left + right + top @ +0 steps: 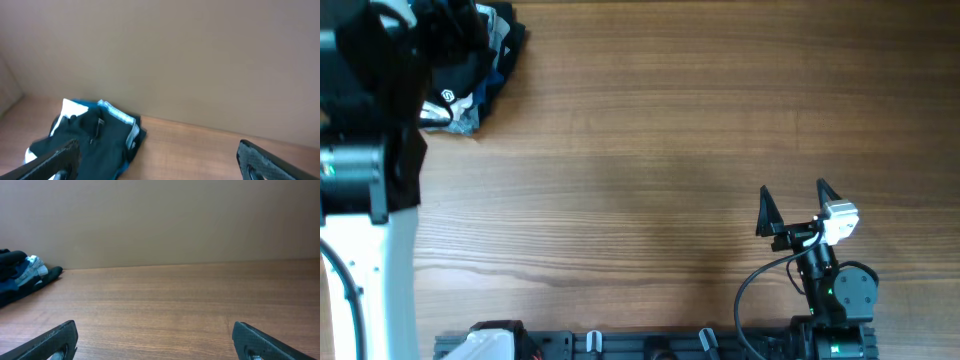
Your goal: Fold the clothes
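Overhead, the clothes (465,68) lie bunched in the upper left corner of the frame, at the far edge of the wooden desk (650,130). They are a black, crumpled heap, partly covered by the left arm (365,165). A small white logo (448,96) shows on the black fabric at the lower side of the heap. It is an outlined emblem, too small to read, and no letters can be made out. No other brand mark or writing shows anywhere.

From the left wrist view the black garment sits at the lower left of the frame. A blue piece (84,106) and a white piece (69,107) peek out behind it, and a pale ribbed band (118,115) lies along its right side. The left gripper (157,152) stands wide apart with nothing between its fingers. One finger (60,157) crosses in front of the heap, but whether it touches the fabric cannot be told.

At the lower right of the overhead frame, the right gripper (797,205) is well apart from the clothes. It is spread fully and holds nothing, over bare wood. In its wrist view the heap appears only at the far left edge, against a plain beige wall (175,220). A black cable (750,285) loops beside the right arm's base.
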`<state>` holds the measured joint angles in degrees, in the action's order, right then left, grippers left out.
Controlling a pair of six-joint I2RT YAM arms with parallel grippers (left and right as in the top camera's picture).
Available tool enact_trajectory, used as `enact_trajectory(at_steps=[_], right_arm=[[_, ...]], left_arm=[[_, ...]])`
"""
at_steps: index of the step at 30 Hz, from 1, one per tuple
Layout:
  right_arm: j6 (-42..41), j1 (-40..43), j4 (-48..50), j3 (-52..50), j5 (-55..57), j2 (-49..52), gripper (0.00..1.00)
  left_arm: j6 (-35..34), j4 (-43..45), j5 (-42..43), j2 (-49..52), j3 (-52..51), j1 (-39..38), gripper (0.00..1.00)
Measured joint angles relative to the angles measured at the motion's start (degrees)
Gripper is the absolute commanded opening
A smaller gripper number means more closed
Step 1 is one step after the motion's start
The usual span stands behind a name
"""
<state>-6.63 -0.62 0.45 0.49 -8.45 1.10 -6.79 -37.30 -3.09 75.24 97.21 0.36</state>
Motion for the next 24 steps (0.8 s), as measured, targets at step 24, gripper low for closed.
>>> enact_trajectory(at_steps=[24], right_arm=[[0.0, 0.0, 0.0, 0.0, 0.2, -0.2, 1.00]], left_arm=[[-5.2, 41.4, 10.5, -59.7, -86.2, 6.9, 1.00]])
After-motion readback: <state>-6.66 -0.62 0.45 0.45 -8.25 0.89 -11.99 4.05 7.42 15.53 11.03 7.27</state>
